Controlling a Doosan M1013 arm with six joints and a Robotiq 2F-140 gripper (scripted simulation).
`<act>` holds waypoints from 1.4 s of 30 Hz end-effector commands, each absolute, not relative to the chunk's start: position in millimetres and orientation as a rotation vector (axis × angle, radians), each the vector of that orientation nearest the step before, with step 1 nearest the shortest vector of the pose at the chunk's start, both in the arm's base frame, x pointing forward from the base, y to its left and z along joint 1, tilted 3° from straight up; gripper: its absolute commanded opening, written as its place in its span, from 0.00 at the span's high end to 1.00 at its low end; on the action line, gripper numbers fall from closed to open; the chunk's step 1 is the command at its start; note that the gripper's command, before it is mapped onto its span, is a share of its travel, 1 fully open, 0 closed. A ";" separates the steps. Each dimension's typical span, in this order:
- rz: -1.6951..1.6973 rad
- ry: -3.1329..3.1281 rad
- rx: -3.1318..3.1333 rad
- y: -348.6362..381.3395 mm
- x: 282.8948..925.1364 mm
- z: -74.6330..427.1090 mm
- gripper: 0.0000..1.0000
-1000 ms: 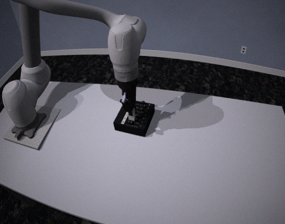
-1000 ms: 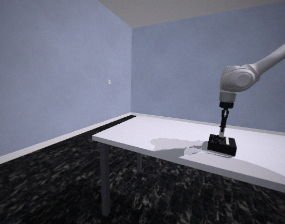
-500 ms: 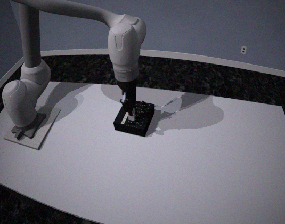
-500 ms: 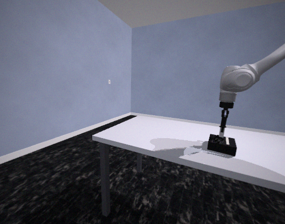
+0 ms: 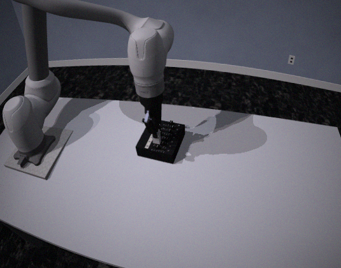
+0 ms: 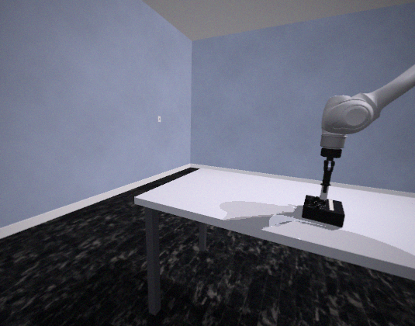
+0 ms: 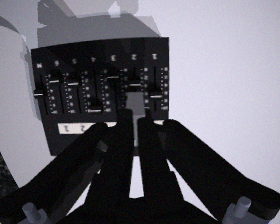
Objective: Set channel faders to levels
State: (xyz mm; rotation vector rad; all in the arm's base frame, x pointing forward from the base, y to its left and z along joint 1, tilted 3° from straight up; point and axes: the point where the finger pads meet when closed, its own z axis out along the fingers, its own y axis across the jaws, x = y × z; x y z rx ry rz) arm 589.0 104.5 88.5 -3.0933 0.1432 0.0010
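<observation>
The black lighting desk (image 5: 162, 140) stands flat on the white table, and also shows in the exterior view (image 6: 323, 211) and the wrist view (image 7: 100, 90). It has several faders side by side, with their caps at different heights along their slots. A pale tape strip (image 7: 84, 125) runs along the desk's left edge in the top view; its writing is too small to read. My gripper (image 5: 155, 137) points straight down onto the desk with its fingers shut and nothing between them. In the wrist view the fingertips (image 7: 134, 112) sit on the near part of a fader lane right of the middle, just below its cap (image 7: 134, 87).
The arm's base (image 5: 27, 140) stands on a grey plate at the table's left end. The table's front edge curves along the bottom of the top view. A dark floor surrounds the table.
</observation>
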 end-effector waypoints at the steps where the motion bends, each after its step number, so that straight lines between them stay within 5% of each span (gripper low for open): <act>1: 0.001 0.143 -3.093 104.6 588.0 88.6 1.00; 42: 0.001 0.143 -3.093 102.8 587.5 128.6 1.00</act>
